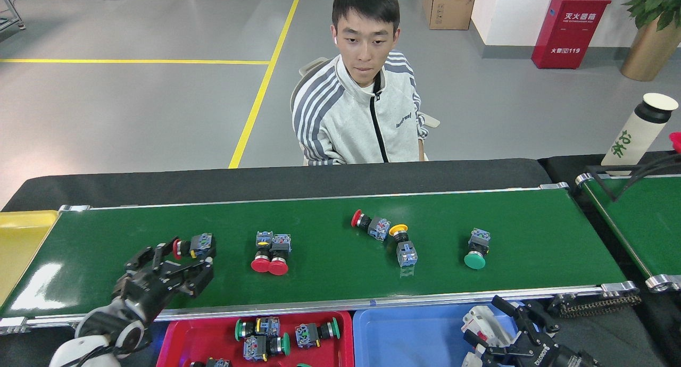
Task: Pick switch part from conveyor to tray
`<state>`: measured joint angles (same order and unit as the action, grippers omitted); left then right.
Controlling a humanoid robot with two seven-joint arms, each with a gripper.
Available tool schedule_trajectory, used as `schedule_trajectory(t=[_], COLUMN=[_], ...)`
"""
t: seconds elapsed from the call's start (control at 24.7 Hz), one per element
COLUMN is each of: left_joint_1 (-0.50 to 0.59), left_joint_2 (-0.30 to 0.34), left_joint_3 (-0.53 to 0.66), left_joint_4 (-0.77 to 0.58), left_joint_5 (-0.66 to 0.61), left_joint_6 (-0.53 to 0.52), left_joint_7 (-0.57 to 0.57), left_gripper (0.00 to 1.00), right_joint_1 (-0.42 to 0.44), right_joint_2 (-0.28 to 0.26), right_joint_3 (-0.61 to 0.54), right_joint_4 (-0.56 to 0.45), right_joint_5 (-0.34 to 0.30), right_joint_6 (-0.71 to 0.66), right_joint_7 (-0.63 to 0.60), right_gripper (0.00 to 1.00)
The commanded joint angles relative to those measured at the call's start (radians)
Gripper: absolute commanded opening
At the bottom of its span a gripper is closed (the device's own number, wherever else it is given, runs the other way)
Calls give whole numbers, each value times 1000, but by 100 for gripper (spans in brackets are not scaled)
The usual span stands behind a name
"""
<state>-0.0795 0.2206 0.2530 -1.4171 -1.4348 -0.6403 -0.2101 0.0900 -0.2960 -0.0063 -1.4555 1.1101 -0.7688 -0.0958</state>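
The conveyor (pixel 330 271) spans the view, its dark-green belt carrying several switch parts. My left gripper (pixel 183 263) is closed over the belt's left end. A small red-capped switch part (pixel 194 245) is held between its fingertips. At the bottom right, off the belt, my right gripper (pixel 487 324) is open around a white switch part (pixel 479 318) in the right end of the blue tray (pixel 409 335). Left of it, the red tray (pixel 181 340) holds several switch parts.
On the belt lie two red mushroom buttons (pixel 268 261), a red-capped part (pixel 370 224), a yellow-capped part (pixel 403 245) and a green button (pixel 476 251). A person (pixel 362 117) sits behind the conveyor. A yellow bin (pixel 16 239) stands left, a second green belt (pixel 638 223) and a bottle (pixel 636 133) right.
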Motion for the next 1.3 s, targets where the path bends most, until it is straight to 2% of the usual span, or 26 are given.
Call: schedule_trajectory(t=[0.0, 0.04, 0.08, 0.12, 0.2, 0.28, 0.41, 0.45, 0.49, 0.53, 0.57, 0.73, 0.93, 1.01, 1.09, 1.18, 1.26], left_joint_1=[67, 116, 168, 213, 273, 300, 302, 302, 300, 300, 300, 300, 302, 303, 311, 343, 360], left_joint_2=[3, 0, -1, -10, -26, -21, -17, -20, -29, -33, -36, -66, -141, -168, -188, -193, -201], left_joint_3=[42, 48, 43, 38, 2, -100, -196, -201, -199, -198, -193, -118, 126, 230, 267, 262, 247], left_joint_4=[-129, -192, -246, -287, -335, -358, -358, -358, -358, -358, -359, -358, -353, -350, -349, -349, -355], left_joint_5=[14, 27, 42, 46, 45, 42, 39, 37, 37, 37, 39, 43, 43, 39, 25, -9, -35], left_joint_6=[-107, -144, -145, -145, -145, -145, -145, -145, -145, -145, -145, -145, -145, -145, -145, -44, 27], left_joint_7=[3, 3, 3, 3, 3, 3, 1, 1, 1, 1, 3, 3, 1, -5, -14, -23, -23], left_gripper=[9, 10, 10, 11, 11, 12, 19, 27, 45, 79, 100, 100, 100, 100, 100, 100, 100], right_joint_1=[2, 14, 30, 47, 76, 134, 166, 166, 165, 162, 159, 114, 10, -26, -47, -64, -88], right_joint_2=[38, 83, 126, 146, 159, 170, 198, 216, 232, 241, 239, 230, 219, 222, 235, 258, 301], right_joint_3=[-43, -61, -69, -70, -70, -67, -64, -63, -64, -64, -63, -18, 98, 143, 177, 203, 218], right_joint_4=[-17, -22, -40, -68, -115, -166, -183, -183, -183, -184, -184, -184, -180, -177, -174, -166, -132], right_joint_5=[-4, -1, 2, 2, 4, 16, 91, 120, 140, 149, 151, 155, 157, 157, 157, 166, 217], right_joint_6=[-17, 11, 132, 250, 439, 605, 707, 720, 721, 721, 720, 712, 717, 717, 720, 726, 729], right_joint_7=[10, 15, 21, 21, 18, 13, 11, 13, 13, 13, 13, 16, 33, 88, 133, 151, 168], right_gripper=[100, 98, 98, 98, 98, 98, 98, 98, 98, 98, 98, 98, 98, 98, 98, 98, 98])
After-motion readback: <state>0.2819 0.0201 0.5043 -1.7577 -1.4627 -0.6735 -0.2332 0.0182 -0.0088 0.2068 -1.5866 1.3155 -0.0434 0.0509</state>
